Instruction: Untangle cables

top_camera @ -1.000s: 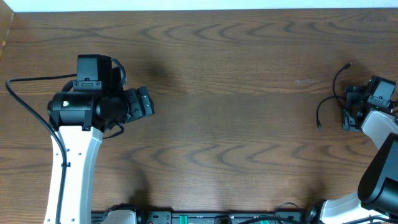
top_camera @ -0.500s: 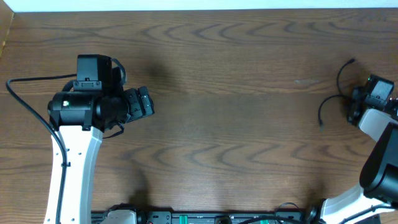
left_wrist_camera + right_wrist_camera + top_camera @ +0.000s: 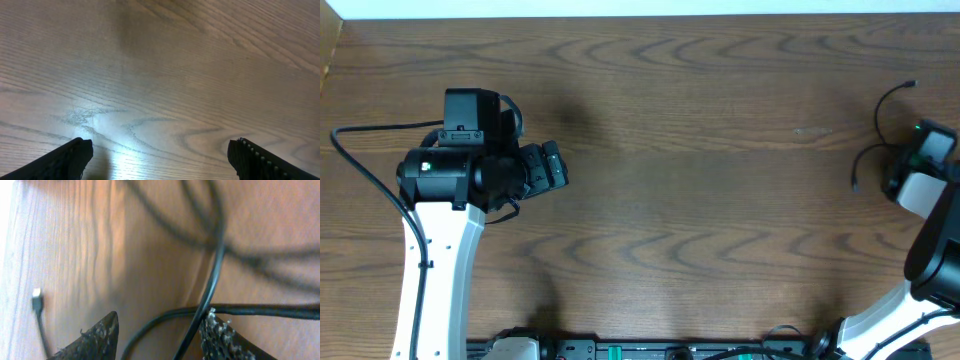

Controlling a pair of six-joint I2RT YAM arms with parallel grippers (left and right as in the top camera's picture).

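Note:
The cables [image 3: 865, 152] are thin black cords lying in loose curved strands at the far right edge of the table, beside my right gripper [image 3: 898, 170]. In the right wrist view, two strands [image 3: 217, 265] cross between the jaws of the right gripper [image 3: 157, 330]. One strand rests against the right finger. The jaws stand well apart, wider than the cords. A small plug end [image 3: 36, 297] lies on the wood to the left. My left gripper [image 3: 555, 163] is open and empty at the left, over bare wood [image 3: 160, 160].
A thicker black cord [image 3: 360, 130] runs from the left arm at the far left. The table's back edge [image 3: 640, 16] meets a white strip. The arm bases and electronics [image 3: 620, 350] sit along the front edge.
My right gripper has moved to the right and slightly back, and the cable strands have moved right with it. The left arm has not moved.

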